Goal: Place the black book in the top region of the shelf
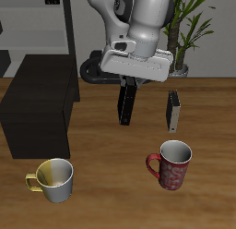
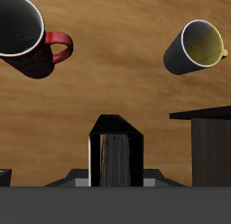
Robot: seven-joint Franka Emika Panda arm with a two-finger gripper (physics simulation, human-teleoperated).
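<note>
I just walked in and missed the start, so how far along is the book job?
Pickup looks done: the gripper holds the black book hanging upright above the table. In hand: carrying it; it is beside the shelf, not over it. Left: setting it on the shelf's top, which shows bare.

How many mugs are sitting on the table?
2: a yellow mug near the table's front edge, before the dark shelf, and a red mug just in front of a small upright dark book.
</note>
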